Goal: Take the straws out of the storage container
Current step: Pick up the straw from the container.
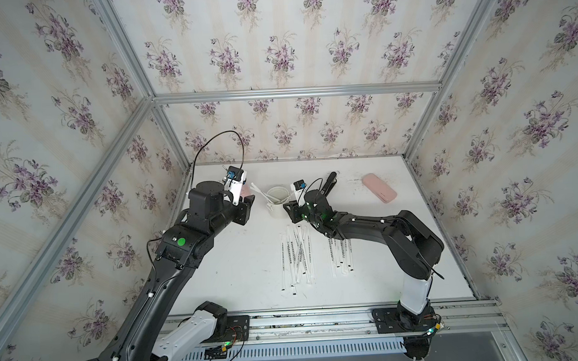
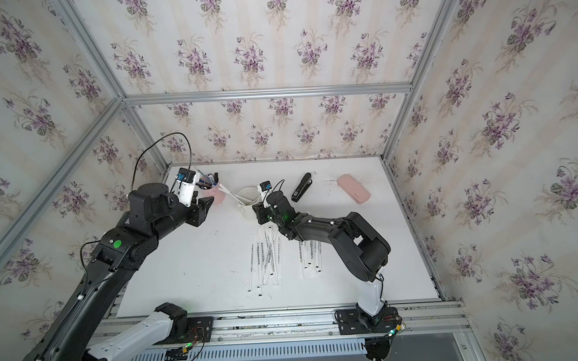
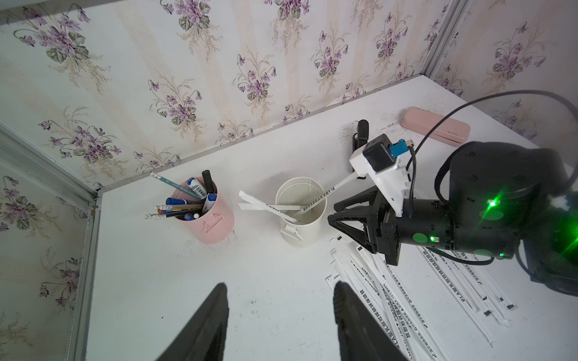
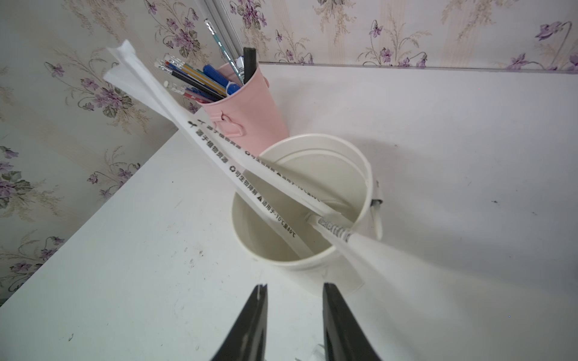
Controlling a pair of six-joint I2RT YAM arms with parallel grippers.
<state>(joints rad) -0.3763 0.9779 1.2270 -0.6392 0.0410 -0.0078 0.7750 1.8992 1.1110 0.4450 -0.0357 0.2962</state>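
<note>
The storage container (image 1: 277, 210) (image 2: 249, 210) (image 3: 301, 233) (image 4: 312, 269), a small white bucket, stands upright at the back middle of the table. Three straws (image 3: 269, 206) (image 4: 219, 147) remain in it: two lean out toward the pink cup, one (image 4: 359, 247) leans toward my right arm. Several more straws lie flat in two piles (image 1: 297, 253) (image 1: 341, 255) in front of it. My right gripper (image 1: 287, 206) (image 4: 294, 286) is open and empty, just beside the bucket's wall. My left gripper (image 1: 248, 201) (image 3: 278, 286) hangs open and empty to the bucket's left.
A pink cup (image 2: 218, 197) (image 3: 215, 218) (image 4: 250, 118) full of pens and pencils stands close to the bucket's left, near the back left corner. A black stapler (image 1: 329, 183) and a pink case (image 1: 379, 188) lie at the back right. Papered walls close the table in.
</note>
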